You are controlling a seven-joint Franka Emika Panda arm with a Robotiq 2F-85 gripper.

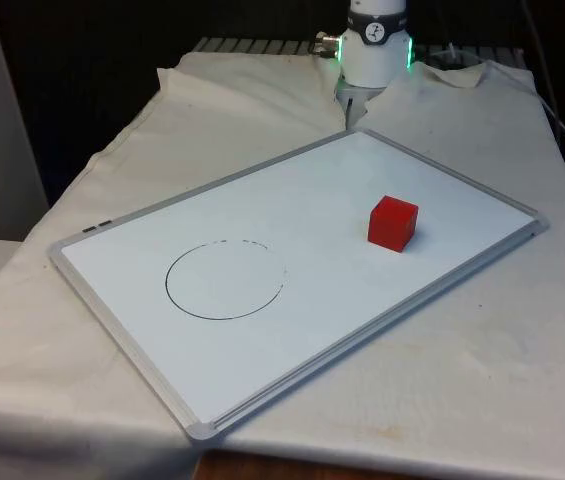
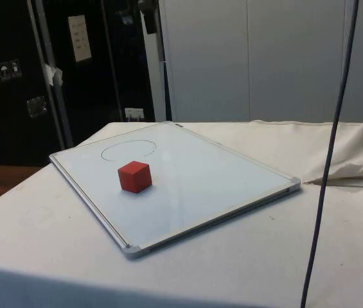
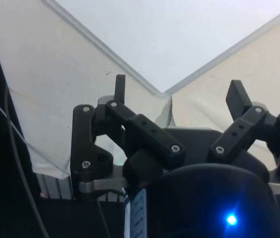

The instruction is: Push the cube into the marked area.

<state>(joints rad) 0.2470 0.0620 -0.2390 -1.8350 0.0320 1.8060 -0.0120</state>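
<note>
Red and plain-sided, the cube (image 1: 393, 222) sits flat on the whiteboard (image 1: 262, 200), which lies at an angle on the cloth-covered table (image 1: 482, 380). The marked area, a thin black circle (image 1: 225, 280) drawn on the board, lies toward eight o'clock of the cube in the front view and well apart from it; bare board lies between the two. In the side view the cube (image 2: 134, 176) is near the board's close edge, and the circle (image 2: 128, 149) lies beyond it at about twelve o'clock.

The claw (image 3: 179, 91) hangs high above the board's corner (image 3: 163, 93) nearest the robot, fingers spread wide and holding nothing. A released claw suits a push, I judge, since no grasp is needed. To drive the cube toward the circle, the claw would need to come down on the cube's side away from the circle. Nothing touches the cube yet.
</note>
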